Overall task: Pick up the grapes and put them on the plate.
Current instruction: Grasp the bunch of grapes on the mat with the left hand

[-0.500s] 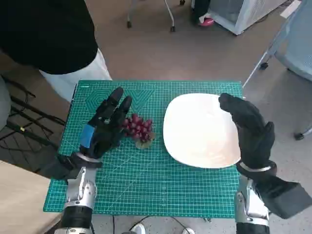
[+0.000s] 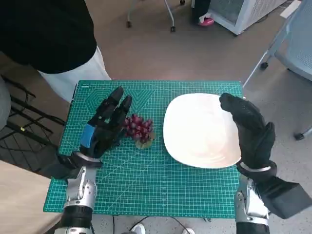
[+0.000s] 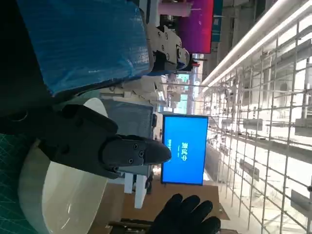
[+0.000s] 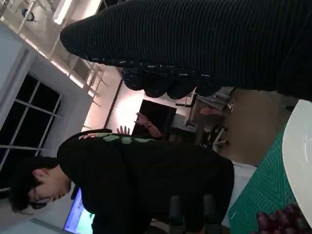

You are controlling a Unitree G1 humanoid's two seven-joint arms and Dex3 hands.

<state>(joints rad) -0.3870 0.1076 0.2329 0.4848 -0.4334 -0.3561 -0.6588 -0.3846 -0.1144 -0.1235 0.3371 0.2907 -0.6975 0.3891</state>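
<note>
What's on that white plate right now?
Nothing shows on the plate; the grapes lie on the green mat beside it. The right hand covers the plate's right edge, so that strip stays unseen.

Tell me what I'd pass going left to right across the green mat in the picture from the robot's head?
Left hand → grapes → plate → right hand, which hangs over the plate's right edge. All but the right hand lie over the green cutting mat.
</note>
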